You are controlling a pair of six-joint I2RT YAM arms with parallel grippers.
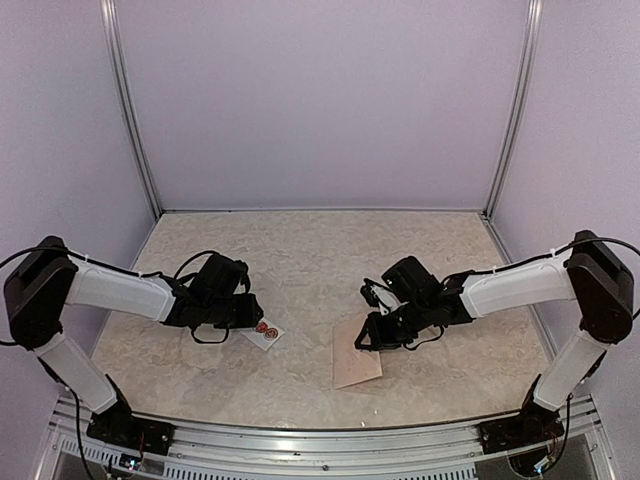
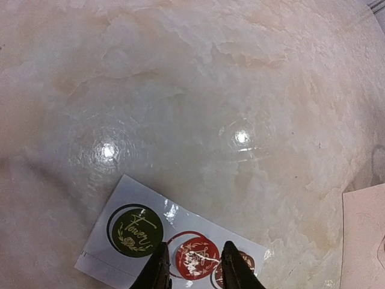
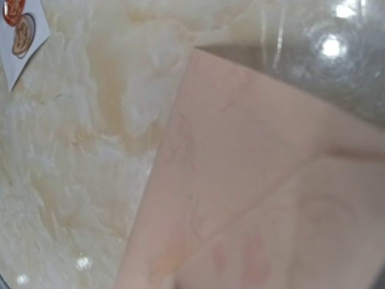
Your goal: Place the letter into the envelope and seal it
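The envelope [image 1: 358,368] lies just under the right hand [image 1: 371,337], whose opening cannot be told

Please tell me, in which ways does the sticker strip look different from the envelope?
Colour: the sticker strip is white, while the envelope is pale pink-cream. Print: the sticker strip carries a round green sticker and a red sticker; the envelope's visible face shows only faint print. Size: in the top view the sticker strip is smaller than the envelope. Both lie on the marbled table.

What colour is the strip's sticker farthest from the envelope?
The sticker is dark green with cream lettering; left wrist view.
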